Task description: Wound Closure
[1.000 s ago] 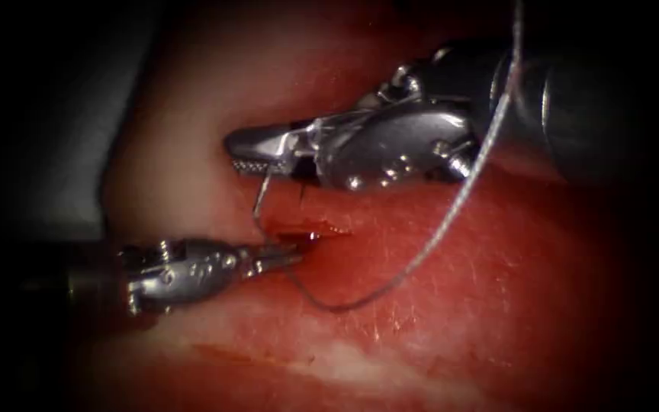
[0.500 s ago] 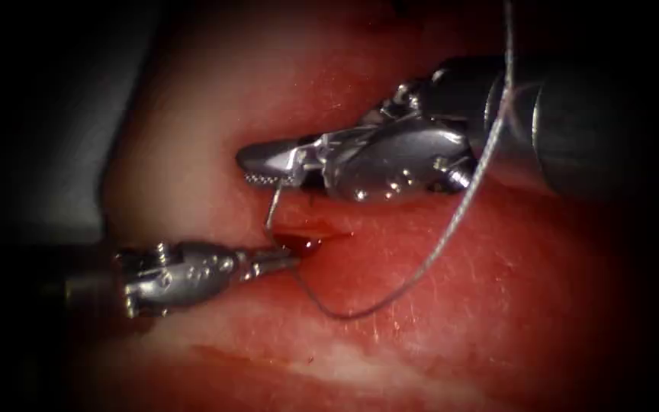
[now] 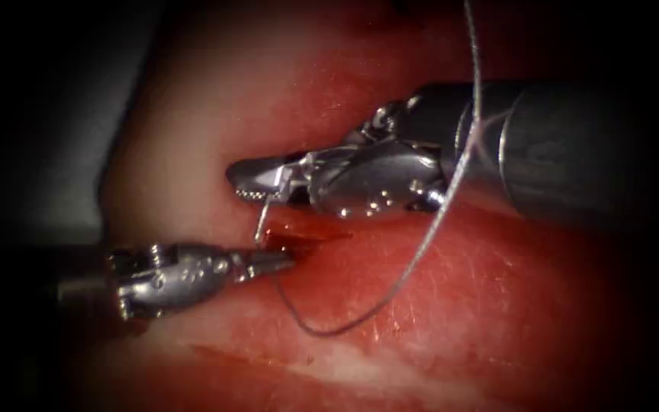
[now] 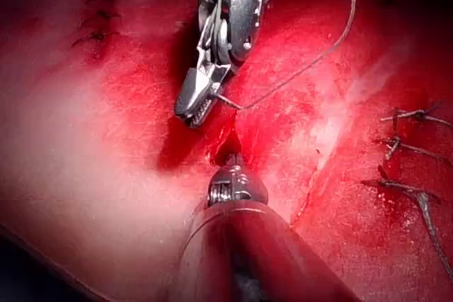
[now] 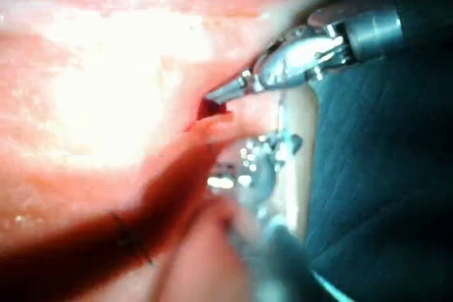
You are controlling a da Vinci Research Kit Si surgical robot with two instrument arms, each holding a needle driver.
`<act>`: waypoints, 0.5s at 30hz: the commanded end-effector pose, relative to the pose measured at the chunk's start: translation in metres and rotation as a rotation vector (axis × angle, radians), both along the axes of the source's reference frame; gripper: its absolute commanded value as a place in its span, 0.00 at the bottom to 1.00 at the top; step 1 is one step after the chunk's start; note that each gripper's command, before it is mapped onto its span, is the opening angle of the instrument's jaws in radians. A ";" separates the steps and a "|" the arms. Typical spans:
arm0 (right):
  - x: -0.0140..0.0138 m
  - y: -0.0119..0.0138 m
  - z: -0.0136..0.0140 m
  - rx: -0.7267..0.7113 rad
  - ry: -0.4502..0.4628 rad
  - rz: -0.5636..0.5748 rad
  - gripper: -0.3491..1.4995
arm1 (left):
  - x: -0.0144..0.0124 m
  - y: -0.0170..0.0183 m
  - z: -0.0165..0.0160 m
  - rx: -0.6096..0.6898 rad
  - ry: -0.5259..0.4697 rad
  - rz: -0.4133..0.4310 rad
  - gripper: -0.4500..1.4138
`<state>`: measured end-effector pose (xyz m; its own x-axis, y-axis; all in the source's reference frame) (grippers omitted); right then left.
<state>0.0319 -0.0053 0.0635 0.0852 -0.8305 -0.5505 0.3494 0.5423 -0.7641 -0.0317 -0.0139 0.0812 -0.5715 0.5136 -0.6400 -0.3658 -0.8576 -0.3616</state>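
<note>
Two tools at cut (image 3: pixel 310 238): needle (image 3: pixel 262 220) clamped near one end in right tool (image 3: pixel 257 181), other end free above tissue (image 3: pixel 497 290) beside left tool (image 3: pixel 280 262), jaws together at wound edge. Thread (image 3: pixel 429 236) trails slack; steady grip advised.

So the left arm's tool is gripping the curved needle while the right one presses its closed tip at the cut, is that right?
Not quite, the tools are swapped. In the endoscope view the right arm's silver tool grips the thin curved steel needle, which hangs above the red tissue at the cut. The left arm's tool presses its closed tip at the cut.
</note>
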 end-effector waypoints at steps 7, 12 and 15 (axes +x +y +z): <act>0.0015 -0.0044 0.0028 0.060 0.005 -0.006 0.00 | -0.0004 0.0000 0.0007 0.002 -0.005 0.005 0.17; 0.0003 -0.0016 0.0011 0.089 0.066 0.075 0.00 | -0.0005 -0.0001 0.0007 0.000 -0.002 0.002 0.17; 0.0000 -0.0002 0.0001 0.094 0.096 0.108 0.00 | -0.0008 -0.0003 0.0008 -0.002 0.001 0.000 0.17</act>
